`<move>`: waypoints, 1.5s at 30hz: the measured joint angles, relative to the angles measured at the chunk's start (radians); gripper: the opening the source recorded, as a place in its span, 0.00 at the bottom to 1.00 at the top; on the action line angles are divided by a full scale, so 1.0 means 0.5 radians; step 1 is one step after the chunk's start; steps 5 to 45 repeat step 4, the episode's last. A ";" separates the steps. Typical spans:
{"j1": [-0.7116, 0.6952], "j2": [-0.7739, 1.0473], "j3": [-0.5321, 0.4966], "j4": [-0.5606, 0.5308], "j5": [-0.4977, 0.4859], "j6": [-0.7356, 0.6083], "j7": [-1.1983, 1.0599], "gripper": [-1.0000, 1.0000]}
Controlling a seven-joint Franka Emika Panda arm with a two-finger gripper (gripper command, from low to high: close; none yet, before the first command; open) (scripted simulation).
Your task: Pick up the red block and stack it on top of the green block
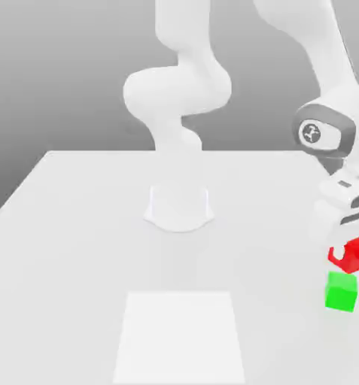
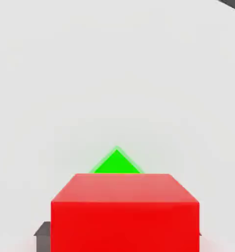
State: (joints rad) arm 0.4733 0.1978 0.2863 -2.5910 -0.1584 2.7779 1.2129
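The red block (image 1: 352,255) hangs in the air at the exterior view's right, with my gripper (image 1: 349,251) shut on it. Its lower edge sits just above the top of the green block (image 1: 341,292), which rests on the white table (image 1: 69,225). The two do not appear to touch. The red block is turned relative to the green one. In the hand view the red block (image 2: 124,211) fills the foreground, and only one corner of the green block (image 2: 117,165) shows beyond it. A dark fingertip (image 2: 42,230) shows beside the red block.
The arm's round base (image 1: 179,207) stands at the middle of the table, behind a paler rectangular patch (image 1: 181,334) on the surface. The table's right edge runs close to the two blocks.
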 joint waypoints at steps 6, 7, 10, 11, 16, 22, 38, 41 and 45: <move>0.015 0.040 -0.022 0.003 -0.034 0.036 0.025 1.00; 0.015 0.040 -0.022 0.003 -0.034 0.036 0.025 1.00; 0.015 0.040 -0.022 0.003 -0.034 0.036 0.025 1.00; 0.015 0.040 -0.022 0.003 -0.034 0.036 0.025 1.00; 0.015 0.040 -0.022 0.003 -0.034 0.036 0.025 1.00; 0.015 0.040 -0.022 0.003 -0.034 0.036 0.025 1.00; 0.015 0.040 -0.022 0.003 -0.034 0.036 0.025 1.00; 0.015 0.040 -0.022 0.003 -0.034 0.036 0.025 1.00; 0.015 0.040 -0.022 0.003 -0.034 0.036 0.025 1.00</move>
